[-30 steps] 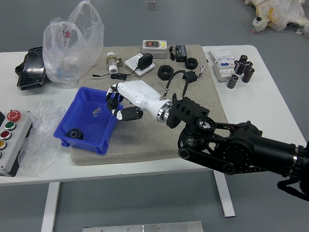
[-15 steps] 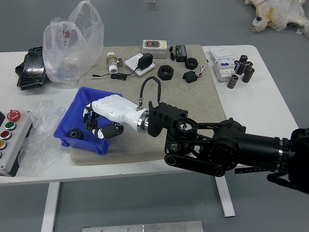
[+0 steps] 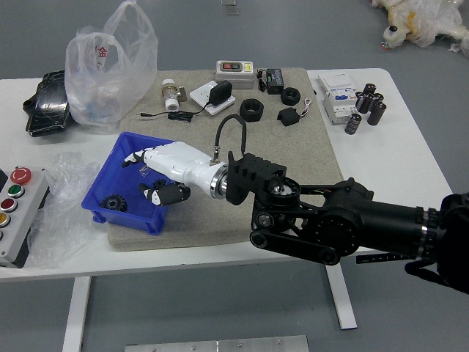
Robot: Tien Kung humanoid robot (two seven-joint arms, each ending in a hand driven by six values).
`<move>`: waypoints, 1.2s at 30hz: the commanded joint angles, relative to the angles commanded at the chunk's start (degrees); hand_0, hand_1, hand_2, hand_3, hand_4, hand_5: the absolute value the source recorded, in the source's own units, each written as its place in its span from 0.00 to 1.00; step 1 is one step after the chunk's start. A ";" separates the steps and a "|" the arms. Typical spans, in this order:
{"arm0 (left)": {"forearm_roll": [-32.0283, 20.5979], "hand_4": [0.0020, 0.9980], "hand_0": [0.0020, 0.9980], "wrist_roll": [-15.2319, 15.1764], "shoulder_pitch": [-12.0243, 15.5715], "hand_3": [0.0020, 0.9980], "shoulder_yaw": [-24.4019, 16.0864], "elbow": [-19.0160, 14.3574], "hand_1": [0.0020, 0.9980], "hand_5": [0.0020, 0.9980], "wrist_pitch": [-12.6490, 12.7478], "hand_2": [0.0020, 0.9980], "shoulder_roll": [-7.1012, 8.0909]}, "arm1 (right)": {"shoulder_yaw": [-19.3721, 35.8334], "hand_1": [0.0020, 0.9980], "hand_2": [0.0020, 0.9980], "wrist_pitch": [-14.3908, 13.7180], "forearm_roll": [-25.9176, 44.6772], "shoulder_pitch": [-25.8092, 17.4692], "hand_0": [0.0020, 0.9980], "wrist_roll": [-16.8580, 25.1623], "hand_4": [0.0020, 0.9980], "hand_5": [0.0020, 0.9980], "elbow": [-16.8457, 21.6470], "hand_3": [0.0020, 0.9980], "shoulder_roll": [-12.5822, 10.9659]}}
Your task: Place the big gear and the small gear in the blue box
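Right hand (image 3: 174, 164) spreads, gripping nothing, over the blue box (image 3: 130, 217); a black gear (image 3: 113, 203) lies inside, left of its thumb, another gear (image 3: 159, 182) between thumb and fingers, partly hidden. Both look stiff, fairly light, best pinched across toothed rims.

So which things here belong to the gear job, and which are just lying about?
Job:
- blue box
- gear by its near wall
- apparently another gear, partly hidden
- right hand, open

Lying about:
- button panel
- plastic bag
- black rings
- power adapter
- black cylinders

Black gear (image 3: 113, 203) in blue box (image 3: 130, 221), near-left — second gear (image 3: 159, 183) inside, partly hidden.
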 joint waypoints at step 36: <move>-1.75 0.68 0.65 -0.95 0.80 0.66 1.17 0.32 0.59 0.36 0.59 0.57 -0.82 | 52.78 0.67 0.69 1.18 40.23 -43.16 0.47 27.50 0.55 0.24 4.76 0.67 -14.34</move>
